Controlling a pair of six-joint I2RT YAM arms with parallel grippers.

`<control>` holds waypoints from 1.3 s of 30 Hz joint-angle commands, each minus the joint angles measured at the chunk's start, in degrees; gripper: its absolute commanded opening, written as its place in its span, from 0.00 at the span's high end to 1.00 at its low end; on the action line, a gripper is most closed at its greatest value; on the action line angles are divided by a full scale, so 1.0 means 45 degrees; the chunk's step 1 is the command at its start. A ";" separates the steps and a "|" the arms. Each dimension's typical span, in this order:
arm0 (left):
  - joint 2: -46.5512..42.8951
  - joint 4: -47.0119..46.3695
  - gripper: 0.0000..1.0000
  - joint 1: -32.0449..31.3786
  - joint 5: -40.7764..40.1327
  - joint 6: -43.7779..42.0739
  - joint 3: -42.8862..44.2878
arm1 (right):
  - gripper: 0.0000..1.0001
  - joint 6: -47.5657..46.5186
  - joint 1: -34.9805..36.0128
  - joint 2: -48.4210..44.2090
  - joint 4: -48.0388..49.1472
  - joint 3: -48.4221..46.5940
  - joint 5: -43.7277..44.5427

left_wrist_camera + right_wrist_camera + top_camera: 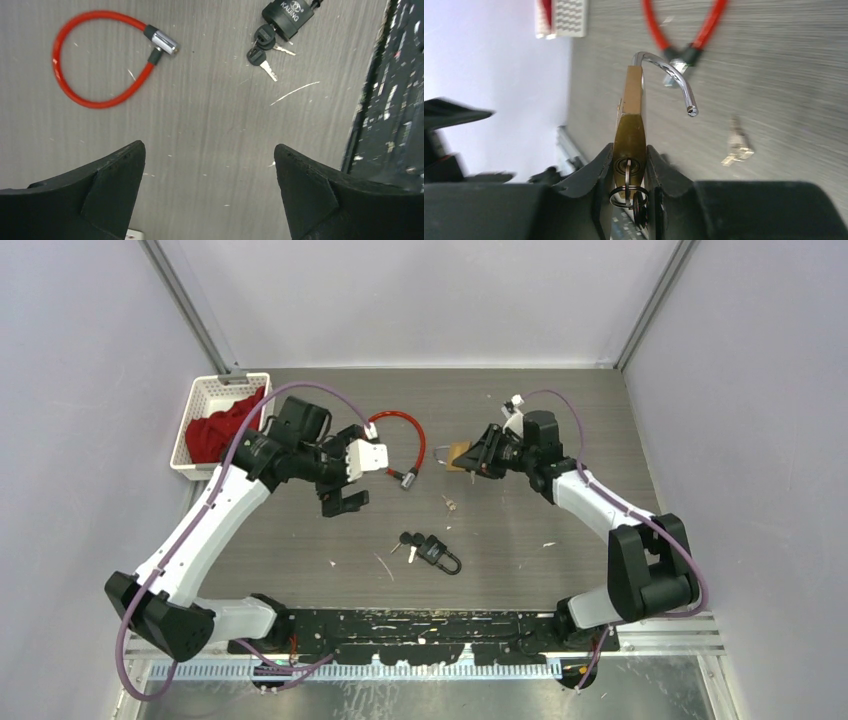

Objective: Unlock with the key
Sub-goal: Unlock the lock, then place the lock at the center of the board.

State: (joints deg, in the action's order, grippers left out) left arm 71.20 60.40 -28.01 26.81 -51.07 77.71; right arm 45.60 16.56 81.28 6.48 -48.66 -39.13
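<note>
My right gripper (630,150) is shut on the sides of a brass padlock (631,120), held above the table. Its silver shackle (674,75) stands swung open, the free end out of the body. A key (626,172) sits in the keyhole at the bottom, with a ring (626,196) hanging from it between the fingers. From above, the padlock (458,455) shows at the tip of the right gripper (475,462). My left gripper (352,480) hovers to the left of it, open, and the left gripper (210,150) has only bare table between its fingers.
A red cable lock (405,440) lies between the arms. A black padlock (440,552) with keys (408,542) lies nearer the bases. A loose small key (450,503) rests mid-table. A white basket (200,400) with red cloth stands at back left.
</note>
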 commanded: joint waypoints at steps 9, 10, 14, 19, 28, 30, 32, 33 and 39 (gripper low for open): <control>-0.0110 0.0826 0.01 0.0121 -0.0563 0.3827 0.0736 | 0.99 -0.6511 -0.0374 -0.0799 -0.1838 -0.0671 0.7375; -0.0101 0.0834 0.01 0.0129 -0.0583 0.3904 0.0772 | 0.99 -0.6451 -0.0361 -0.0855 -0.1673 -0.0392 0.7465; -0.0266 0.0655 0.01 0.0130 -0.0623 0.4018 0.0713 | 0.99 -0.5851 -0.0377 -0.0756 -0.1145 0.0847 0.7282; -0.0373 0.0698 0.01 0.0148 -0.0799 0.3987 0.0697 | 0.99 -0.4770 -0.0376 -0.0869 -0.0291 0.2137 0.6749; 0.0107 0.0832 0.01 0.0602 -0.0924 0.4148 0.0450 | 0.82 -0.2208 -0.0592 -0.1665 0.1680 0.3793 0.5384; 0.0098 0.0797 0.00 0.0613 -0.0829 0.4206 0.0444 | 0.71 -0.1254 -0.0880 -0.1754 0.2047 0.4021 0.4886; 0.0032 0.0729 0.01 0.0618 -0.0768 0.4237 0.0481 | 0.59 -0.0816 -0.1083 -0.1847 0.2126 0.4126 0.4616; 0.0005 0.0732 0.01 0.0636 -0.0719 0.4229 0.0482 | 0.53 -0.0769 -0.1121 -0.1928 0.2023 0.4121 0.4621; -0.0092 0.0782 0.01 0.0733 -0.0771 0.4199 0.0285 | 0.32 -0.1342 -0.1290 -0.2397 0.0387 0.3859 0.5512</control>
State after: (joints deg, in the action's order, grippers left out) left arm 71.88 64.03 -25.36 22.33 -32.99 79.44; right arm 39.40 11.22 74.13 7.66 -29.36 -15.68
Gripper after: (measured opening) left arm 0.994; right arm 0.651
